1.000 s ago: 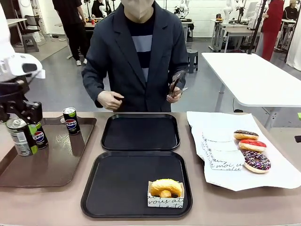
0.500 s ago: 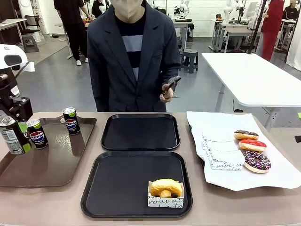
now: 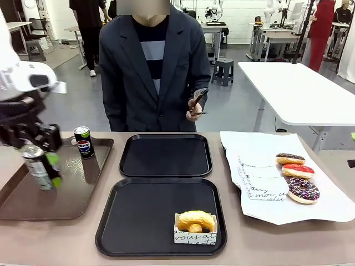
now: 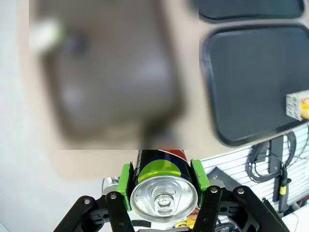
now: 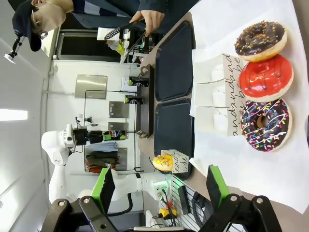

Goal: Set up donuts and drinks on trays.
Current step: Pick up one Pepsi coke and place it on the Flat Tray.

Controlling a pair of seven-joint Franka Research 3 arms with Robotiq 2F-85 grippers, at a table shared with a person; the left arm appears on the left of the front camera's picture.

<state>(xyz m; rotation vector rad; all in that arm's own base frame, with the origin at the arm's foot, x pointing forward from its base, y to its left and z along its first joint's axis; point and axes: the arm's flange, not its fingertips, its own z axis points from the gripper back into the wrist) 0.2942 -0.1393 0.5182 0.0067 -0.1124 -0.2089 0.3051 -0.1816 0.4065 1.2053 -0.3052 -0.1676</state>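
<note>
Donuts: four. One glazed donut point(image 3: 195, 220) sits in a printed sleeve at the near right corner of the near black tray point(image 3: 144, 221). A chocolate donut point(image 3: 290, 159), a red-iced donut point(image 3: 298, 170) and a sprinkled donut point(image 3: 303, 189) lie in a row on the white paper point(image 3: 333, 208) at the right, beside empty paper sleeves point(image 3: 259, 178).

Black trays: two. The far black tray point(image 3: 166, 155) is bare.

Cans: three. The held can point(image 3: 36, 166) is tilted over the left part of the brown tray point(image 3: 66, 194). A standing can point(image 3: 83, 142) is upright at that tray's far end. A third can point(image 5: 134, 100) shows tiny on the same tray in the right wrist view.

Left gripper point(image 4: 164, 178): jaws about half closed, green pads clamped on both sides of the held can just under its silver top. Right gripper point(image 5: 161, 187): jaws spread wide, nothing between them, above the white paper near the three donuts.

Person's hand point(image 3: 194, 112) holds tongs point(image 3: 199, 96) behind the far tray.

Hard to read: the held can's label is smeared in the front view, and I can't tell if its base clears the tray. In the left wrist view the brown tray is a blur and the sleeved donut is cut off at the right edge.
</note>
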